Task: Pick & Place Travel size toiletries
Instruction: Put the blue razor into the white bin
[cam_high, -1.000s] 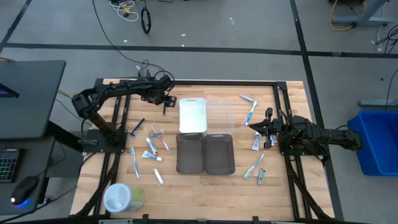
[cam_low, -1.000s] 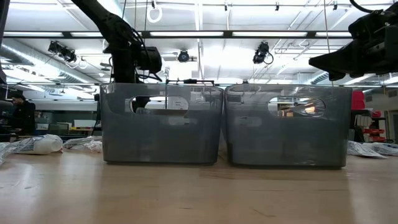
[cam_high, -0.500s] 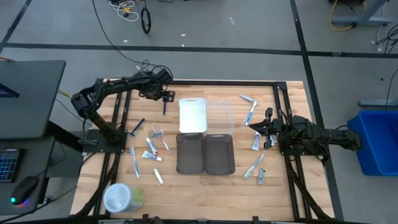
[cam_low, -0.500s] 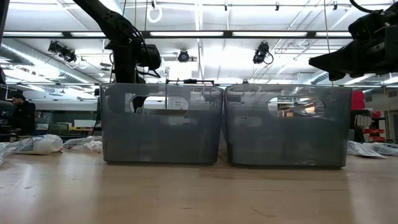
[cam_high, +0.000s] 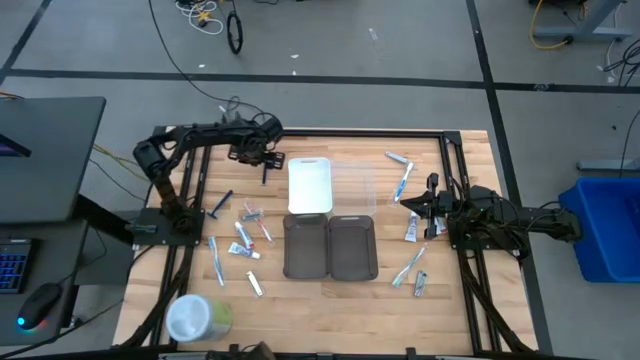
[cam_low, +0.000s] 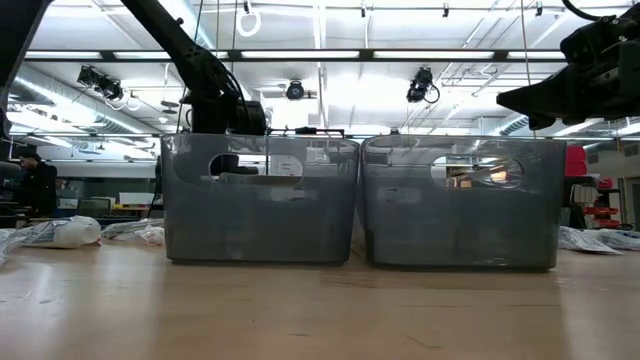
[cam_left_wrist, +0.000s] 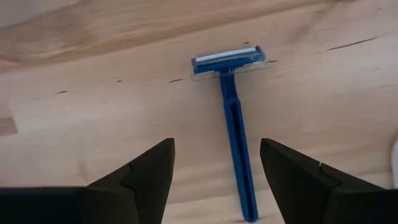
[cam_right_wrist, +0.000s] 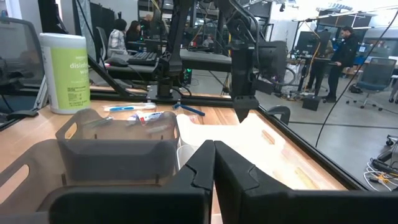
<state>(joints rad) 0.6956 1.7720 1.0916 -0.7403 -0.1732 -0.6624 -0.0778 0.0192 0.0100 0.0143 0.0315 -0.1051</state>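
A blue razor lies flat on the wooden table, its head toward the far edge; in the high view it is the dark stick left of the white tray. My left gripper hangs open just above it, pointing down, with one finger on each side of the handle and touching nothing; the high view shows it too. More travel size toiletries lie at the left and at the right. My right gripper waits shut and level at the table's right.
Two grey trays stand at the table's middle, with a clear tray behind them. A round white-and-green container stands at the near left. A second razor lies nearer the left edge. People are in the room beyond.
My left gripper has sunk toward the blue razor at the far left of the table, its fingers staying open. Nothing on the table has moved.
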